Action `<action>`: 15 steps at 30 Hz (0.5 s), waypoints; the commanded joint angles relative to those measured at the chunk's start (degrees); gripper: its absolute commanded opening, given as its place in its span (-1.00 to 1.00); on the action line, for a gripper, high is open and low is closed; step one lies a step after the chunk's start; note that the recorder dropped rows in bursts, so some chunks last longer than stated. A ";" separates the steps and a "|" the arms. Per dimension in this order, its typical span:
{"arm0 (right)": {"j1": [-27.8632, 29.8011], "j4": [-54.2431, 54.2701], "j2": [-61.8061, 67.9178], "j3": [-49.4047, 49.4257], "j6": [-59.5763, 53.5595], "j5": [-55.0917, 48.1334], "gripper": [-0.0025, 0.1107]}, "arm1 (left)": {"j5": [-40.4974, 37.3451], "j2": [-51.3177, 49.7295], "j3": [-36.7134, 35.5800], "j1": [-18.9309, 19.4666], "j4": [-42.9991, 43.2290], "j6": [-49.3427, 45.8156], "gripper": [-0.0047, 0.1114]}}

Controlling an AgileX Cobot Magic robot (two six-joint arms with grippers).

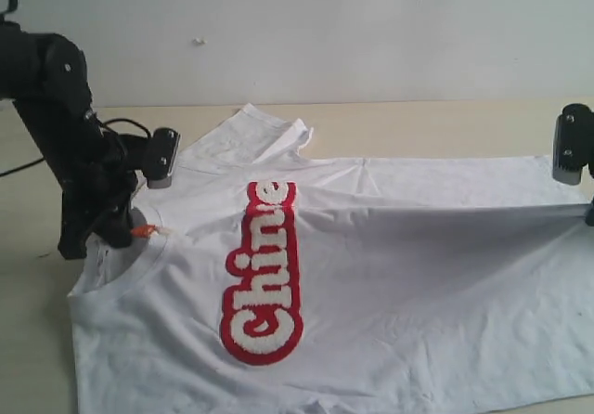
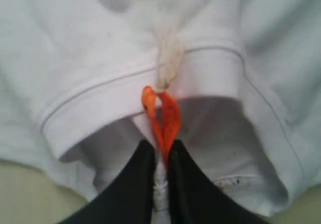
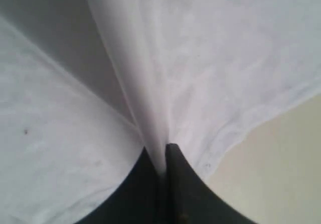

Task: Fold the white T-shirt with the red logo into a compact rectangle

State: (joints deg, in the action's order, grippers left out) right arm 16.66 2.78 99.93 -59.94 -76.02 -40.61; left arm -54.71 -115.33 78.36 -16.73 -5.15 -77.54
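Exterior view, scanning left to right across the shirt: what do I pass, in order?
left gripper pinching the collar → red logo → right gripper pinching the right edge of the white T-shirt

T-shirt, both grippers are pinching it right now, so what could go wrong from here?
1. The left gripper pinches only a thin bit of collar by the orange tag; a pull might slip it free.
2. The right gripper holds a narrow pinch near the hem, and the T-shirt is stretched into a taut ridge; the cloth could slide out.
3. The far sleeve lies bunched, so the fold may come out uneven.
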 commanded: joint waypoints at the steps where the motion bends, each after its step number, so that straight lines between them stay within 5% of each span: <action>1: 0.02 -0.42 -5.60 -1.77 0.01 -2.49 -0.96 | 0.48 5.86 0.43 1.62 1.11 0.34 -0.90; 15: 0.02 -3.84 -19.59 -1.86 1.72 -5.01 -0.96 | 5.61 17.66 0.43 8.29 -6.72 0.23 -0.90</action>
State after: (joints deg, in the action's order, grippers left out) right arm 16.55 1.52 83.87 -61.35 -74.68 -45.34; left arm -50.42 -99.40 78.62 -9.07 -12.04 -77.54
